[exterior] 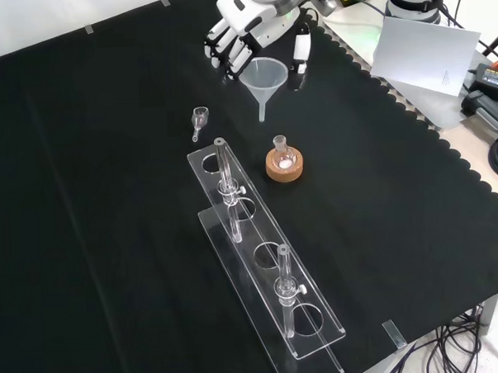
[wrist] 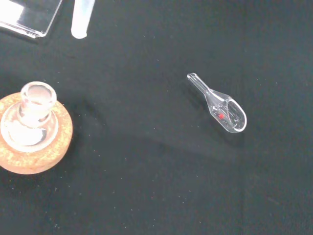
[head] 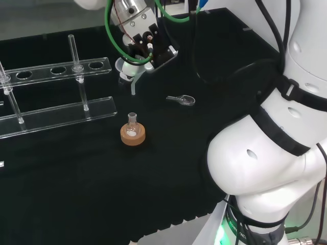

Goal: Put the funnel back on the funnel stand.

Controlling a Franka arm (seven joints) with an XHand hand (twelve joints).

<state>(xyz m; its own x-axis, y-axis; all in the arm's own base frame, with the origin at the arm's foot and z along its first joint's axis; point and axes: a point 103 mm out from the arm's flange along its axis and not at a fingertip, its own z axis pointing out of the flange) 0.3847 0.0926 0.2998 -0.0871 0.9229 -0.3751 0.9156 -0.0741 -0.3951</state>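
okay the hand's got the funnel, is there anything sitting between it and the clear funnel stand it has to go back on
Nothing visible blocks it. The hand holds the funnel above bare cloth. The small flask on its cork ring and the glass scoop lie to either side of the path to the funnel stand.

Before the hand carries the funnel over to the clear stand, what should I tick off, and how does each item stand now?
1. Funnel held by the hand, fingers curled at its rim: ok.
2. Funnel lifted off the cloth, spout down: ok.
3. Holes in the funnel stand free to take it: ok.
4. Flask on cork ring upright, apart from the funnel: ok.
5. Small glass scoop lies clear of the stand: ok.
6. Spout lined up over a hole: not ok, the funnel hangs short of the stand's end.
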